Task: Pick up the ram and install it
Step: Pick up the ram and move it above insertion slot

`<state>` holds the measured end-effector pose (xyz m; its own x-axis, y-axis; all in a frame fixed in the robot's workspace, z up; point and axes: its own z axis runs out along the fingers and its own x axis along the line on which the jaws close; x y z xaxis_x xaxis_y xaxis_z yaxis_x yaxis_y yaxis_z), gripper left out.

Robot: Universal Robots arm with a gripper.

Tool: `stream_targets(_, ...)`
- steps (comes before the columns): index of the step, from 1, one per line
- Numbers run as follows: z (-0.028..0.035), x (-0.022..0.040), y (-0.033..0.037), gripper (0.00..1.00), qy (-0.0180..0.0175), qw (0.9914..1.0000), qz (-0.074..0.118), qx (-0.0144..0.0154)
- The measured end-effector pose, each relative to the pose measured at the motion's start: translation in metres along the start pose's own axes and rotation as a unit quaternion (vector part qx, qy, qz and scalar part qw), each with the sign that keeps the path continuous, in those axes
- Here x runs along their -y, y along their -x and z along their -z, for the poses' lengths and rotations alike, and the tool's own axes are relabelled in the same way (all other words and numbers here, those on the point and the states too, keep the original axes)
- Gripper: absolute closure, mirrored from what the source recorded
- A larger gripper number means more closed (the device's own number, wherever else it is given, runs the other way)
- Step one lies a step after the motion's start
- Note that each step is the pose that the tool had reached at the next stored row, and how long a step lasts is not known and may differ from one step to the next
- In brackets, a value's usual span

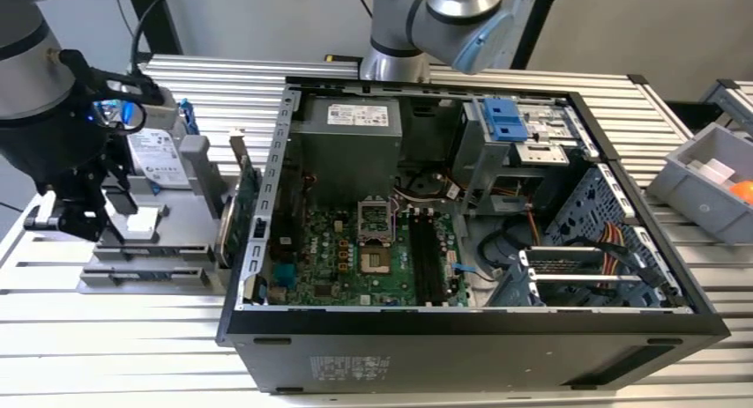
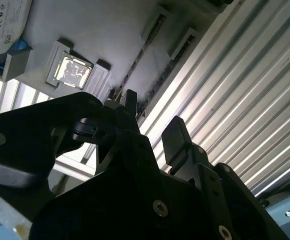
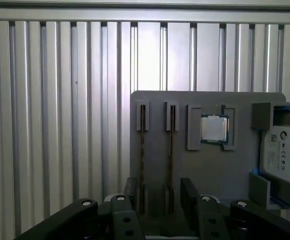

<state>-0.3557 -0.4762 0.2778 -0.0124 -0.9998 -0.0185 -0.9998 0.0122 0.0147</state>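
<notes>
Two sticks of ram stand, seemingly on edge, in the grey holder beneath your claw, which is released and empty. Pick-up stage: you need it centred over one.

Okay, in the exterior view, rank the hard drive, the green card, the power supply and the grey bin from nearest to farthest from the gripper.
From the gripper:
1. hard drive, on the grey fixture beside it.
2. green card, on edge beside the case.
3. power supply, inside the case.
4. grey bin, at the exterior view's far right.
</notes>
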Motion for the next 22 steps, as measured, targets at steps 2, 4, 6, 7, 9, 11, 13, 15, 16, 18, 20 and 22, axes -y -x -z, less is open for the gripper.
stream_targets(2, -0.0031, 0.0, -0.0001, 0.0, 0.0, 1.0, 0.0, 0.0)
stream_targets(4, -0.0061, 0.0001, -0.0001, 0.0, -0.0001, 1.0, -0.001, 0.0)
stream_targets(6, -0.0092, 0.0001, -0.0002, 0.0, -0.0001, 1.0, -0.001, 0.0)
stream_targets(7, -0.0107, 0.0001, -0.0002, 0.0, -0.0001, 1.0, -0.001, 0.0)
stream_targets(9, -0.0135, 0.0002, -0.0011, 0.0, 0.0, 1.0, -0.001, 0.0)
stream_targets(11, -0.0167, 0.0002, -0.0043, 0.0, -0.0003, 1.0, -0.001, 0.0)
stream_targets(13, -0.0192, 0.0003, -0.0058, 0.0, -0.0005, 1.0, -0.001, 0.0001)
stream_targets(15, -0.0224, 0.0003, -0.0067, 0.0, -0.0005, 1.0, -0.001, 0.0)
stream_targets(16, -0.0243, 0.0003, -0.0068, 0.0, -0.0005, 1.0, -0.001, 0.0)
stream_targets(18, -0.0403, -0.0006, -0.0073, 0.0, -0.0005, 0.99999, -0.004, 0.0001)
stream_targets(20, -0.0464, -0.0009, -0.0075, 0.0, -0.0005, 0.99999, -0.004, 0.0001)
stream_targets(22, -0.05, -0.0011, -0.0076, 0.0, -0.0005, 0.99999, -0.005, 0.0001)
